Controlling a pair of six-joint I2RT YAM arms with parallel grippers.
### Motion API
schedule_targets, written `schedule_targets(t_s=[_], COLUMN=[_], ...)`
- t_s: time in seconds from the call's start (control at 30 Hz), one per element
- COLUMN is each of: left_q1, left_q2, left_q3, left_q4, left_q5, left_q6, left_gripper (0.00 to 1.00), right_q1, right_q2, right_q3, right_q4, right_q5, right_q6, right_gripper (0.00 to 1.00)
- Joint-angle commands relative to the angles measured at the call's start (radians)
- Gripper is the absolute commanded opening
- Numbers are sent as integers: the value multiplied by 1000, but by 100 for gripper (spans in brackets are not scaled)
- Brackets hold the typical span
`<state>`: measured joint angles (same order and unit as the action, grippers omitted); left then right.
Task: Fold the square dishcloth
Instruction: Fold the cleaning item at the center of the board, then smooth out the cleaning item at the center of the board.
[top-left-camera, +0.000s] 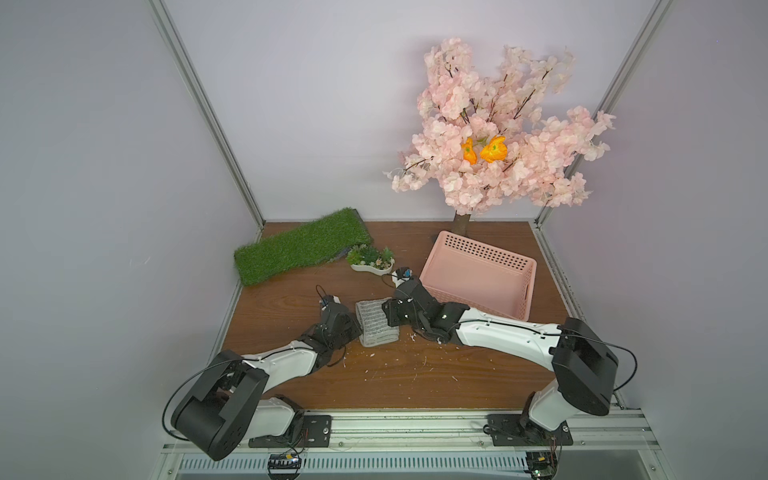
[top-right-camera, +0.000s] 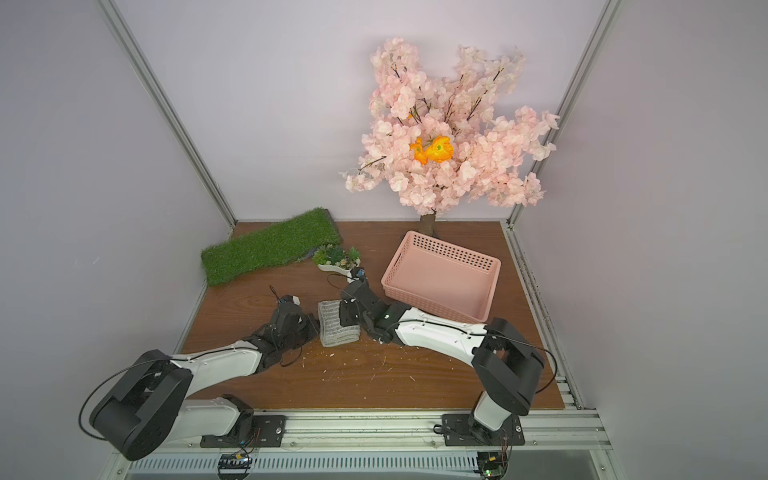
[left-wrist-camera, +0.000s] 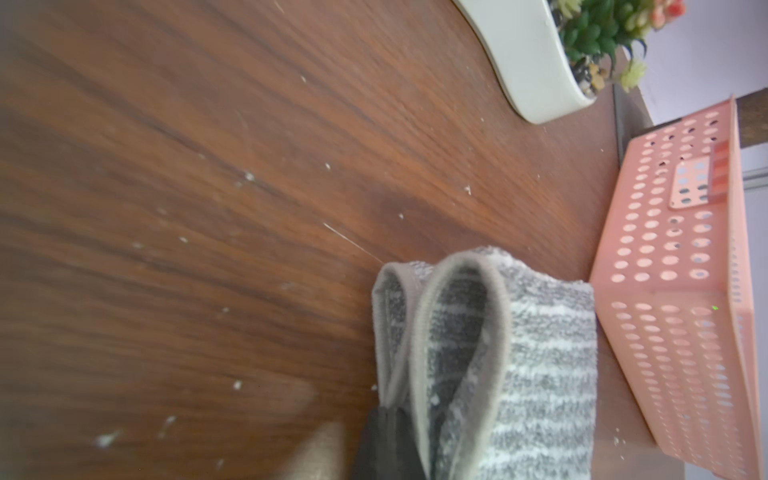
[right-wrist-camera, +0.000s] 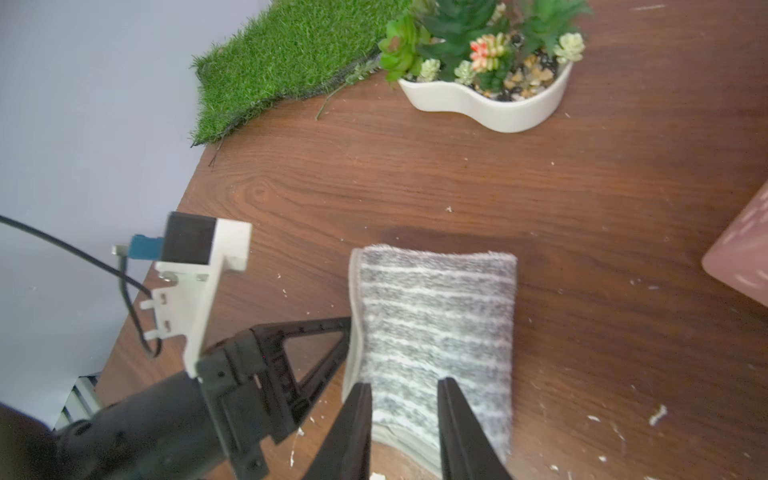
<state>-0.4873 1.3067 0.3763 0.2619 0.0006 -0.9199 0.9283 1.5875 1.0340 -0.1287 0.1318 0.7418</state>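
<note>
Though fuzzy, neatly oblong striped terry dishcloth (top-left-camera: 374, 329)

A folded grey striped dishcloth (top-right-camera: 337, 328) lies on the brown bench (top-right-camera: 374, 374). The left pincer (top-right-camera: 316, 328) touches its 9 o'clock edge; the right pincer (top-right-camera: 347, 319) overlaps its 3 o'clock side. A pink basket (top-right-camera: 446, 251) stands at 2 o'clock from it, a grass mat (top-right-camera: 266, 249) at 10 o'clock.

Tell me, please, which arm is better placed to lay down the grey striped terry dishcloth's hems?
Left, probably: the left pincer is shut on those hems; the right pincer stands open over the dishcloth.
</note>
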Motion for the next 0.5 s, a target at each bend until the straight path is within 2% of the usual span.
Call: schedule_targets(t_s=[0.0,0.13,0.23,0.47], left_q1=[-13,-13,-12,-13], left_q2=[-28,-64,-78,-89], left_q3=[44,64,72,99], left_q4=[-107,-147,-159,-224], left_q5=[-85,-113,-118,-170], left_q6=[31,46,50,54], left_gripper=[4,12,19,20], right_q1=[-33,-70,-77,-80], right_q2=[-49,-66,-46,57], right_q3=[-77,-169,-198,-182], right_q4=[121,249,346,447], right_q5=[-82,-203,-279,-379], right_q6=[18,47,59,76], right_gripper=[27,17,13,9])
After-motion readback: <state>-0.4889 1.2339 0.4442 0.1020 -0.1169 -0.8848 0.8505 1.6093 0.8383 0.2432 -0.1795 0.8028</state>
